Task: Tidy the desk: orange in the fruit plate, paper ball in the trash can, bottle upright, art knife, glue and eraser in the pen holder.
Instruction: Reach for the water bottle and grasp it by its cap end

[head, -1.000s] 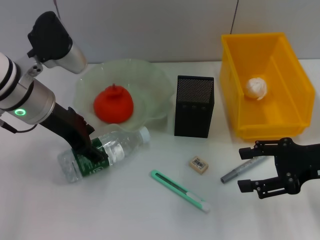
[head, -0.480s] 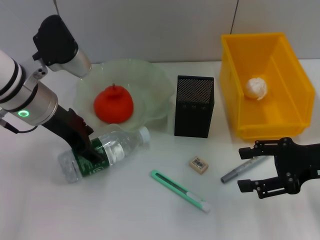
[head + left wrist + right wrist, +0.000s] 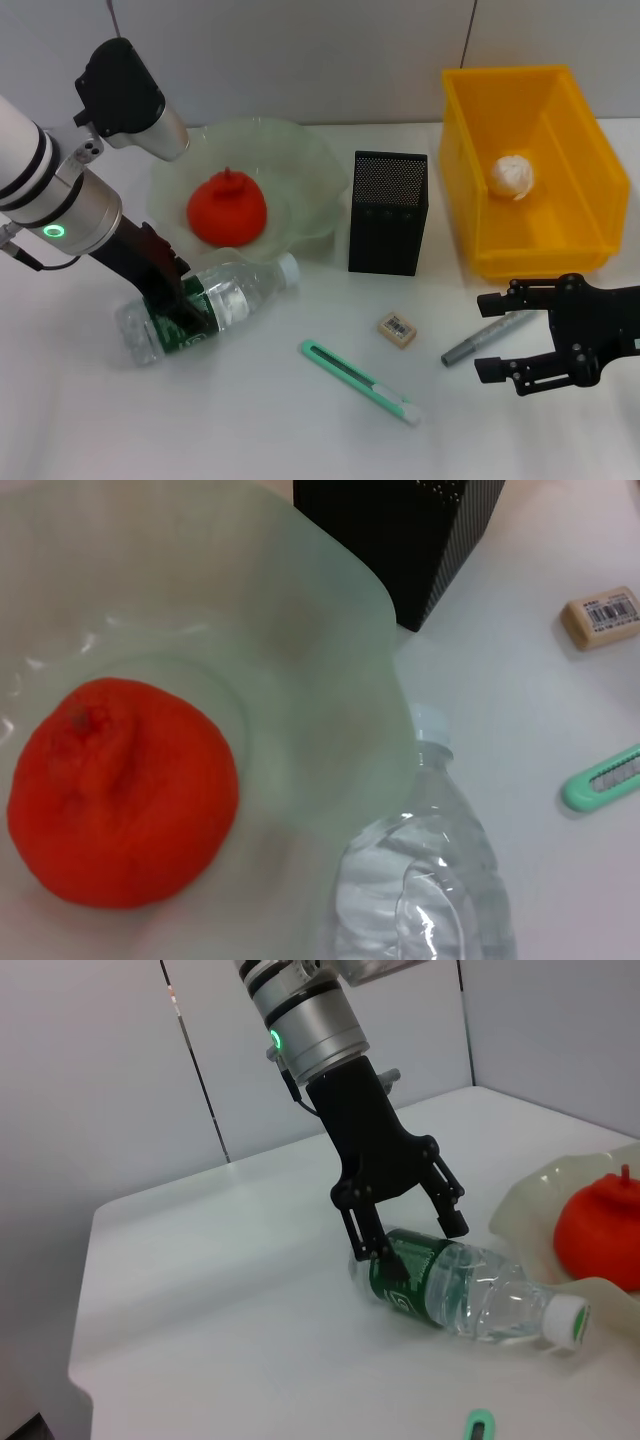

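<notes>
The clear bottle (image 3: 215, 300) with a green label lies on its side in front of the fruit plate (image 3: 300, 150). My left gripper (image 3: 185, 305) is open around the bottle at the label; the right wrist view shows its fingers (image 3: 380, 1250) straddling the bottle (image 3: 470, 1295). The orange (image 3: 227, 210) sits in the plate. The paper ball (image 3: 512, 175) lies in the yellow bin (image 3: 590, 150). The eraser (image 3: 397, 329), green art knife (image 3: 360, 382) and grey glue (image 3: 470, 346) lie on the table. My right gripper (image 3: 482, 337) is open, held well above the glue.
The black mesh pen holder (image 3: 389, 212) stands between the plate and the bin. The left wrist view shows the orange (image 3: 120, 790), the bottle neck (image 3: 430, 830), the eraser (image 3: 600, 617) and the knife tip (image 3: 600, 780).
My left arm's upper wrist section has swung slightly to the right. The gripper stays at the bottle, which still lies flat. The right arm has not moved.
</notes>
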Controlling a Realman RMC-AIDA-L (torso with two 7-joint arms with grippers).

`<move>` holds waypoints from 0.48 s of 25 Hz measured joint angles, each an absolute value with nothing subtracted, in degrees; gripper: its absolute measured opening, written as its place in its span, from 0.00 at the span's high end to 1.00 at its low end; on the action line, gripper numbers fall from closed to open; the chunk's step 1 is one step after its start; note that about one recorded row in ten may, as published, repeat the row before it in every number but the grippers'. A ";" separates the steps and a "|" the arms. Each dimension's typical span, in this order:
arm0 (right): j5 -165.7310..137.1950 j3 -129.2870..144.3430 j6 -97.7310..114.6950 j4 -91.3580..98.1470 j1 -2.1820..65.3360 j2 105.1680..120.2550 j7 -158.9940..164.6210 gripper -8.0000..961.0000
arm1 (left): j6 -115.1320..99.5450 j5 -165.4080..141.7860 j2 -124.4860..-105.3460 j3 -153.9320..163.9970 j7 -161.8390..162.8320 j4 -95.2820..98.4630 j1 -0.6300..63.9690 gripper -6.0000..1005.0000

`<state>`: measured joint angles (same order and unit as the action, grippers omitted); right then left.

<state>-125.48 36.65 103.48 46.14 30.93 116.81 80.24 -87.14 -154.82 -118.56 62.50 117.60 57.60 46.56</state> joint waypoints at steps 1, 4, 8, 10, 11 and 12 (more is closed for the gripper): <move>-125.48 36.65 103.45 46.14 30.94 116.81 80.24 0.13 | -87.14 -154.82 -118.56 62.50 117.60 57.60 46.56 0.20; -125.45 36.65 103.36 46.14 30.97 116.81 80.24 0.13 | -87.47 -154.81 -118.56 62.50 117.60 57.44 46.58 0.20; -125.42 36.65 103.00 46.14 31.00 116.81 80.24 0.13 | -88.65 -154.45 -118.56 62.57 117.25 57.44 46.59 0.20; -125.41 36.65 102.96 46.14 31.01 116.81 80.24 0.13 | -88.99 -154.33 -118.56 62.58 117.03 57.45 46.58 0.20; -125.41 36.65 102.95 46.14 31.01 116.81 80.24 0.13 | -89.17 -154.30 -118.56 62.58 116.89 57.55 46.59 0.20; -125.40 36.65 102.94 46.14 31.02 116.81 80.24 0.13 | -89.23 -154.13 -118.57 62.58 116.73 57.69 46.58 0.20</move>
